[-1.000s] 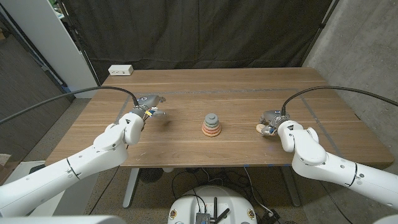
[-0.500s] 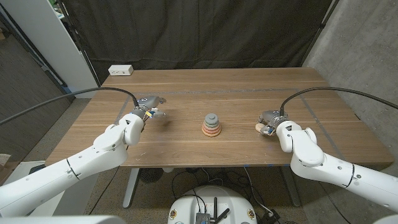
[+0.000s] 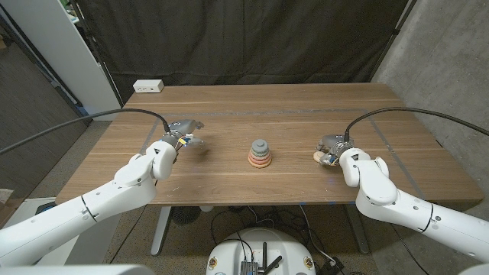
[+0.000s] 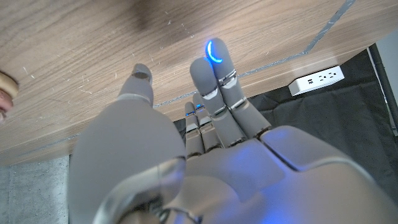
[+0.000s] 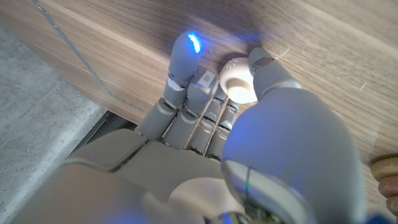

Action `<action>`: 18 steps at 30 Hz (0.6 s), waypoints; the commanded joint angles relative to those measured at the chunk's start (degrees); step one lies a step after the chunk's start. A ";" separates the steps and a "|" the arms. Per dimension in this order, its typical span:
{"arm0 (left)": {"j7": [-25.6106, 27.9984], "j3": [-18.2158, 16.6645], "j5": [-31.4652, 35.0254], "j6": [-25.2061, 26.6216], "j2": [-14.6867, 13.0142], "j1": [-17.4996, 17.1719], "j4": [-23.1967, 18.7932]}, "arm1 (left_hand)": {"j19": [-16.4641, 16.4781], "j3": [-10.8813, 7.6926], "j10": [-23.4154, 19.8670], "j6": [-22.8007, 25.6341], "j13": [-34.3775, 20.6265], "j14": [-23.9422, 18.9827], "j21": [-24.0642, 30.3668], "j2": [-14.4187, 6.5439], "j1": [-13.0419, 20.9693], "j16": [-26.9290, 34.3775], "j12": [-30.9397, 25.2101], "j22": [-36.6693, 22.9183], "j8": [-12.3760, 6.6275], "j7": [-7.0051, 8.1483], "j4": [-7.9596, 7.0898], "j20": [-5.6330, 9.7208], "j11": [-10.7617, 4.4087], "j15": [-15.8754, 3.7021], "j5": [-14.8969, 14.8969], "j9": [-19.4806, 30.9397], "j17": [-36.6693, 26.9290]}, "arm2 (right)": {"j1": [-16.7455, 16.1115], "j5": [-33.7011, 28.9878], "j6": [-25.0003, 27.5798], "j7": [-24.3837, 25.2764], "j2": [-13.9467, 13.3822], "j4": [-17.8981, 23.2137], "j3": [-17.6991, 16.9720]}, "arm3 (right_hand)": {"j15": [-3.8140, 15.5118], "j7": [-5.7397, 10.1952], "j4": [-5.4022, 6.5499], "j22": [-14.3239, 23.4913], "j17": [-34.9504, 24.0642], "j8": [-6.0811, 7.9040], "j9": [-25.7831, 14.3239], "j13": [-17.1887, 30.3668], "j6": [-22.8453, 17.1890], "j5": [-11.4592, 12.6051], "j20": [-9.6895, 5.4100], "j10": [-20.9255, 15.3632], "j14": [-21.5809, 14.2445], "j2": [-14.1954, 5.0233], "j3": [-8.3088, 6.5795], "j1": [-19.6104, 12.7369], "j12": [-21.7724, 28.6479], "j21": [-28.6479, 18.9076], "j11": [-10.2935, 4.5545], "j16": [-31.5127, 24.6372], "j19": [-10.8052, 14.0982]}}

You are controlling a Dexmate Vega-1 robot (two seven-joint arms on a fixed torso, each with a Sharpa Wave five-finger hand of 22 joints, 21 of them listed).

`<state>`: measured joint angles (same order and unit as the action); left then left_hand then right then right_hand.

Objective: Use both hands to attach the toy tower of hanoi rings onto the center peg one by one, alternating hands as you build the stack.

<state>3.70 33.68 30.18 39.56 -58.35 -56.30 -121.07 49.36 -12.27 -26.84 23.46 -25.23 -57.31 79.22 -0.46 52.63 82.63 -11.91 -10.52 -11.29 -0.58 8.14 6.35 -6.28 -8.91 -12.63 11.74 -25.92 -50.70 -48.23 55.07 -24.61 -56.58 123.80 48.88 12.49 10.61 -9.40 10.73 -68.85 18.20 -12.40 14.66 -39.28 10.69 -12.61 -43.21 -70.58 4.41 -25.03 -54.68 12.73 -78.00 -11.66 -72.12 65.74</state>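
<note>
From the head view, the ring stack point(image 3: 261, 155) stands between my hands; my right hand point(image 3: 330, 150) is beside a small cream ring point(image 3: 317, 156), on the stack's right. My left hand point(image 3: 182, 131) holds nothing, fingers loose.

In my right wrist view, the cream ring point(image 5: 239, 79) sits at my fingertips point(image 5: 186, 48); whether I grip it, I cannot tell.

— Evenly lit from above, sharp in the head view; soft shadows beside the ring stack point(image 3: 261, 153) on the worktop point(image 3: 229, 114).
— Dimmer at both wrists, blurred up close, tinged by blue fingertip glow.
</note>
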 commanded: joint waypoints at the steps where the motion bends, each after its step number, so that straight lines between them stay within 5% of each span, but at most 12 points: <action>1: 0.25 -0.12 -0.04 0.15 -0.18 0.03 -0.39 | 0.18 -0.53 -0.58 0.85 -0.02 -0.14 -0.25 -0.03 -0.41 -0.06 -0.60 -0.17 -0.28 -0.11 0.11 5.58 0.07 -3.58 0.26 -0.03 -0.19 | -1.54 1.24 -0.56 1.75 0.17 0.01 -1.68 | 0.12 0.51 0.44 0.30 -0.29 1.33 -0.45 0.71 -3.88 0.44 0.02 -3.07 -0.87 -1.17 0.13 -0.13 0.32 -0.41 -0.15 -0.70 0.96; 18: 0.69 -0.99 -0.67 -0.87 -0.91 -0.62 -0.62 | 0.24 -0.91 -0.85 0.98 -0.02 -0.12 -0.36 -0.35 -0.30 -0.20 -0.70 -0.16 -0.26 -0.16 0.30 5.67 0.21 -3.59 0.27 -0.02 -0.27 | -2.51 1.92 -1.28 3.44 -1.21 3.46 -3.57 | 0.10 0.52 0.58 0.37 -0.78 1.61 -0.37 1.75 -6.01 0.61 0.01 -5.53 -1.42 -2.10 -0.19 0.69 -0.70 -0.56 0.01 -2.12 1.69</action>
<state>4.09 33.27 29.94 39.36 -58.75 -56.42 -121.49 49.36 -12.52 -27.22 24.06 -25.24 -57.31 79.22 -0.46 52.63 82.42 -12.35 -10.52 -11.29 -0.61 8.40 6.35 -6.05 -8.91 -12.63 11.74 -25.91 -52.66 -46.67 54.38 -22.11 -57.05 125.22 46.60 12.71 11.03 -8.94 10.92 -69.38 19.18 -12.44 15.05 -41.52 11.06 -12.59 -47.18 -71.41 2.96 -24.99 -53.99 12.34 -78.22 -10.75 -73.84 66.95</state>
